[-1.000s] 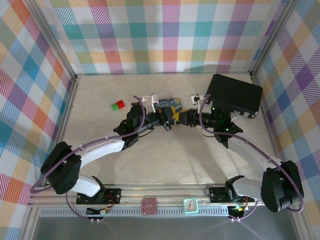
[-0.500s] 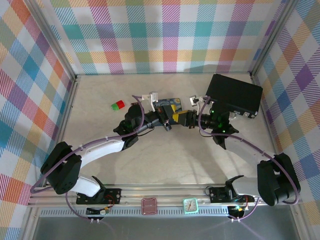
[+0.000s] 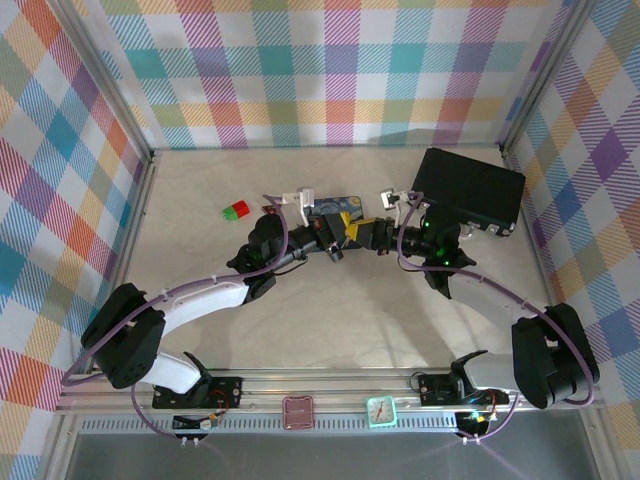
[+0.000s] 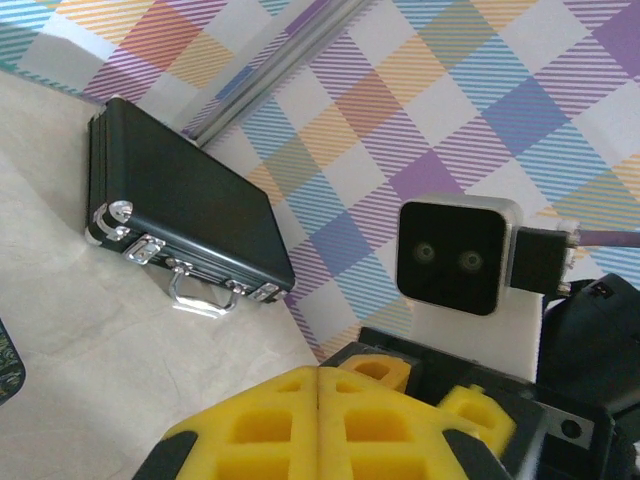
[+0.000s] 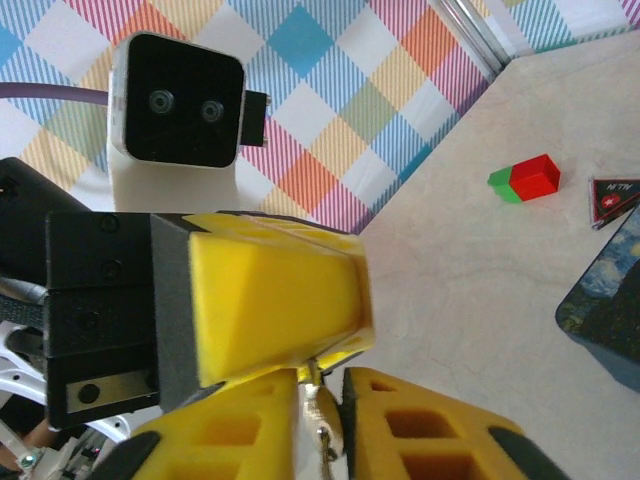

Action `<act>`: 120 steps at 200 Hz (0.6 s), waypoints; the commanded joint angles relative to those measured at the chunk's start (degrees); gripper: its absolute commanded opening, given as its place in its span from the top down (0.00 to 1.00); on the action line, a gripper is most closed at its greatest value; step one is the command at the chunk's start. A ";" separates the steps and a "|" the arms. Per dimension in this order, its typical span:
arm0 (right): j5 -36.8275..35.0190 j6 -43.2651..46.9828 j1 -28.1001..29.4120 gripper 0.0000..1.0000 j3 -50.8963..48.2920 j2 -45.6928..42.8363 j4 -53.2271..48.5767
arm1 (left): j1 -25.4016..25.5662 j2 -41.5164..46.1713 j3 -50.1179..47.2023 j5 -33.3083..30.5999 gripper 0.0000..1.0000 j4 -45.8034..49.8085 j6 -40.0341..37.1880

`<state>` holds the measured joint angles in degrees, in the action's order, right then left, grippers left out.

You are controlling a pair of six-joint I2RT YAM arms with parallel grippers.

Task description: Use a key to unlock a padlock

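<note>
Glossy silvery metal, perhaps the key (image 5: 318,405)

No legible text or number anywhere. Red triangle (image 5: 612,198) has white star-like mark and tiny writing, too small to read. Small green-framed dial (image 3: 380,410): marks illegible.

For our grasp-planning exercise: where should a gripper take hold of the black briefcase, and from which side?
Probably the metal handle, approached from the near long edge of the briefcase. The case lies flat, likely too broad to span, and its handle juts out between the two latches on that open side.
</note>
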<state>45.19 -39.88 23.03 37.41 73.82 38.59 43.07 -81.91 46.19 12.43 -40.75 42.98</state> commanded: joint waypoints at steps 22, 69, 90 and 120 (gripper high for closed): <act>1.30 -2.05 -0.17 0.81 -0.66 2.20 5.16 | -0.04 1.69 -0.66 -0.17 1.00 -3.24 0.63; 2.29 -4.46 -0.17 0.80 -1.22 3.77 8.11 | -0.01 1.74 -1.23 -0.99 1.00 -4.16 1.19; 2.40 -4.80 -0.15 0.83 -1.38 3.71 8.48 | -0.01 1.68 -1.21 -1.17 1.00 -4.25 1.20; 2.62 -5.47 -0.17 0.79 -1.69 3.77 8.49 | 0.00 1.52 -1.44 -1.89 1.00 -5.28 1.56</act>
<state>46.61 -44.42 22.92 36.60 77.21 44.88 42.98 -81.89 45.39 11.03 -41.21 44.05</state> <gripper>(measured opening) 0.209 0.054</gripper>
